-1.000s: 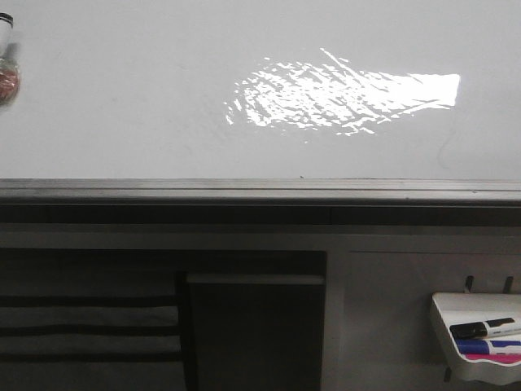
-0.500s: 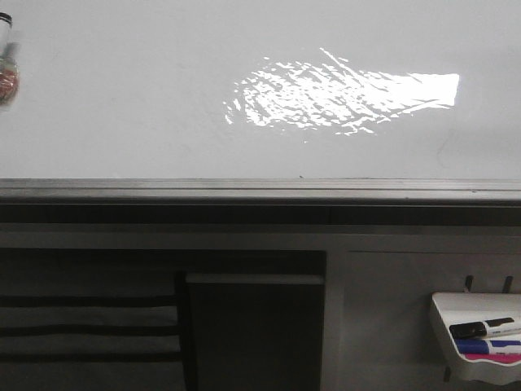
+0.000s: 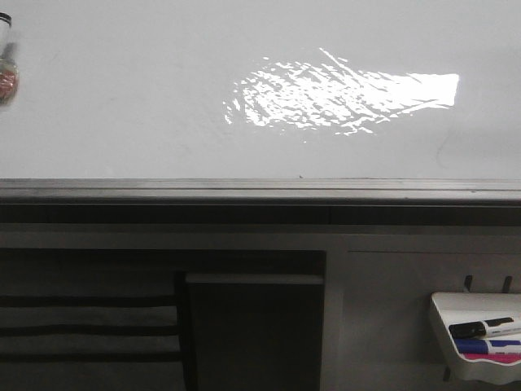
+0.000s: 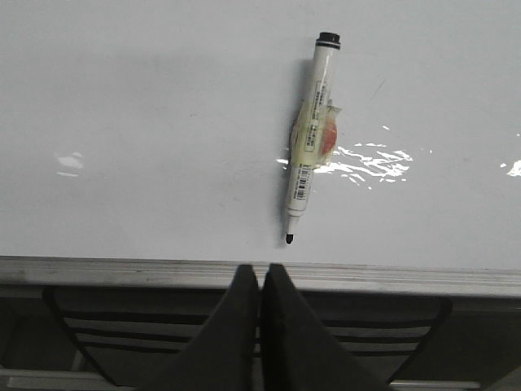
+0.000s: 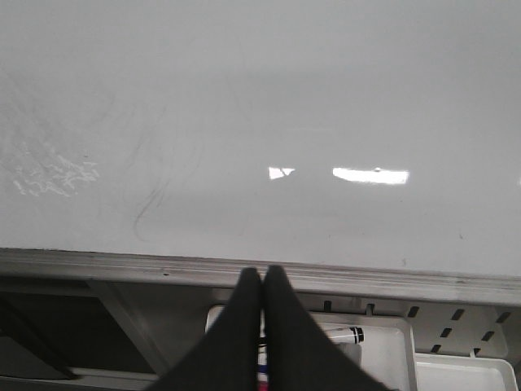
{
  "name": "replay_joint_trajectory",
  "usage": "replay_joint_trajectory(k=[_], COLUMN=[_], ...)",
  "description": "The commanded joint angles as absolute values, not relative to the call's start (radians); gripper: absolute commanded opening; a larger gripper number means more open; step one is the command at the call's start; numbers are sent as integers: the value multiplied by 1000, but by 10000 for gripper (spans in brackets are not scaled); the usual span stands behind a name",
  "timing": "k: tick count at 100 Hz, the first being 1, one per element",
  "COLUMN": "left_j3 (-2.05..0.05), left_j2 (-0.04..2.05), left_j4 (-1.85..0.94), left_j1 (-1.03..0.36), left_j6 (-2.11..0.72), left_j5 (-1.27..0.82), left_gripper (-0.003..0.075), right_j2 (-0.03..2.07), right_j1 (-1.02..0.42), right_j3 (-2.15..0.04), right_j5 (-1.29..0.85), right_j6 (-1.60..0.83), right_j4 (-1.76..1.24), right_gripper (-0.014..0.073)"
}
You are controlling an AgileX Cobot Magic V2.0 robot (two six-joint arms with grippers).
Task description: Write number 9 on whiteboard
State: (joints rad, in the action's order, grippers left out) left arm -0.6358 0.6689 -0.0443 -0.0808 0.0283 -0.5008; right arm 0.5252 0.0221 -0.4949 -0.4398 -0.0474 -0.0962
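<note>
White, glossy whiteboard (image 3: 122,114) carries no number 9. A taped marker (image 4: 311,138) clings to it, beyond the closed left end effector (image 4: 260,277). Right end effector (image 5: 262,281) closed too. Open wide, grasp mid-barrel.

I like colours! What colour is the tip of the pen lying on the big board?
Black. The marker tip shows best in the left wrist view.

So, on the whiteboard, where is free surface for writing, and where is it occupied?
The whiteboard is bare across its wide middle, from the marker fixed at its far left edge to the right side, above the metal rail. Only faint grey smudges show there. The marker tray below right is crowded with pens. Both grippers, left and right, are shut.
</note>
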Motion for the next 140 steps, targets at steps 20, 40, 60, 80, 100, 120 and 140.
replay_joint_trajectory(k=[20, 40, 60, 80, 100, 120, 140], left_j3=[-671, -671, -671, -671, -671, -671, -671], left_j2=[678, 678, 678, 678, 682, 764, 910], left_j4=[-10, 37, 37, 37, -23, -20, -18], left_j1=[-81, -81, -81, -81, -81, -83, -113], left_j6=[35, 35, 35, 35, 35, 31, 31], left_j5=[-404, -431, -398, -398, -361, -336, -248], left_gripper=[6, 424, 638, 603, 563, 504, 455], right_j2=[537, 537, 537, 537, 537, 537, 537], right_j1=[28, 28, 28, 28, 28, 28, 28], right_j3=[-530, -530, -530, -530, -530, -530, -530], right_j5=[-366, -371, -371, -371, -371, -371, -377], right_j6=[-53, -53, -53, -53, -53, -53, -53], right_j4=[-63, -54, -54, -54, -54, -61, -66], right_gripper=[15, 497, 659, 657, 657, 657, 657])
